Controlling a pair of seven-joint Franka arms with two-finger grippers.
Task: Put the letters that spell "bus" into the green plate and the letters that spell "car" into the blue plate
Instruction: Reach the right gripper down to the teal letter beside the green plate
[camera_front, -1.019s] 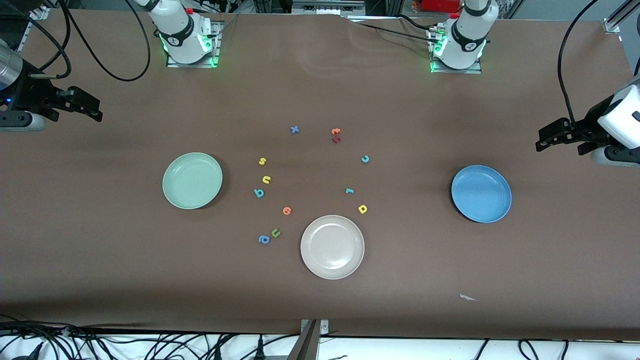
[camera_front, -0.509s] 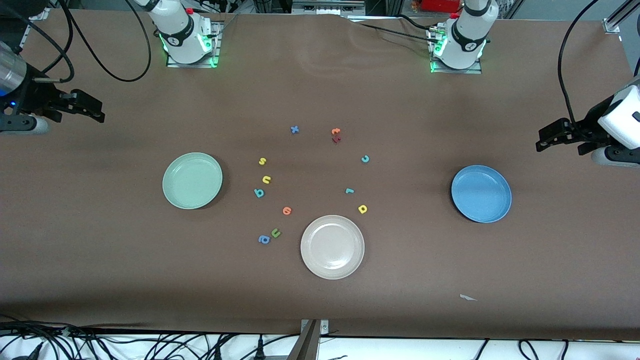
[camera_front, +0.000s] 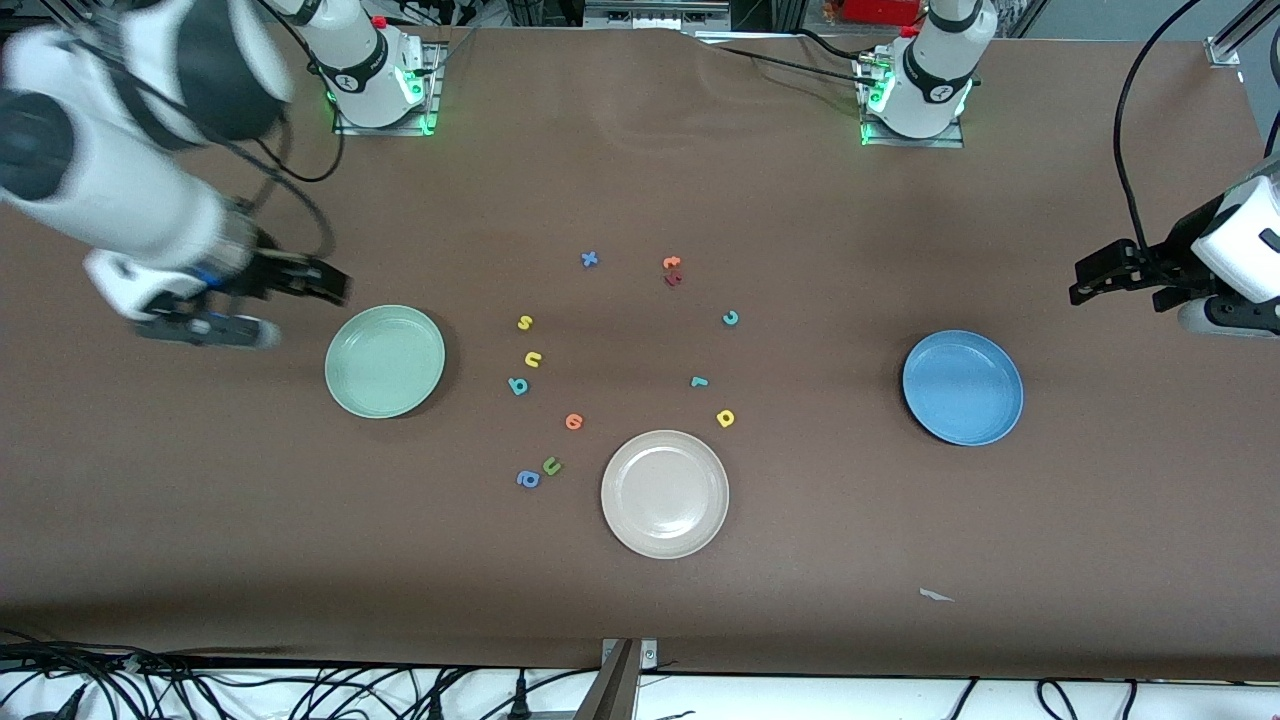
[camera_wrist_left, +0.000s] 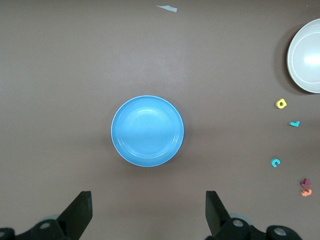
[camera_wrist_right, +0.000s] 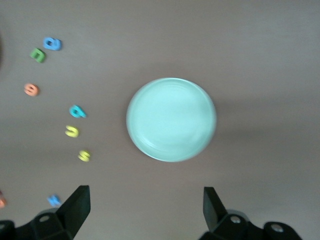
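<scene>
The green plate (camera_front: 385, 361) (camera_wrist_right: 171, 119) holds nothing, and my right gripper (camera_front: 332, 283) (camera_wrist_right: 145, 212) hangs open over the table just beside its rim, toward the right arm's end. Between this plate and the table's middle lie the yellow "s" (camera_front: 524, 322), yellow "u" (camera_front: 533, 359) and teal "b" (camera_front: 518, 385). The blue plate (camera_front: 962, 387) (camera_wrist_left: 147, 131) is bare too. My left gripper (camera_front: 1085, 281) (camera_wrist_left: 148, 217) waits open over the table by its end. The teal "c" (camera_front: 730, 318), teal "r" (camera_front: 699, 381) and yellow "a" (camera_front: 726, 418) lie nearer the middle.
A beige-white plate (camera_front: 665, 493) sits nearest the front camera. Stray letters lie around: an orange one (camera_front: 573, 421), a green "u" (camera_front: 551, 465), a blue "a" (camera_front: 528, 479), a blue "x" (camera_front: 589, 259), and an orange and dark red pair (camera_front: 672, 270). A paper scrap (camera_front: 936, 595) lies near the front edge.
My right arm has swung in from the table's end to the green plate's rim, still open. The left arm has barely moved.
</scene>
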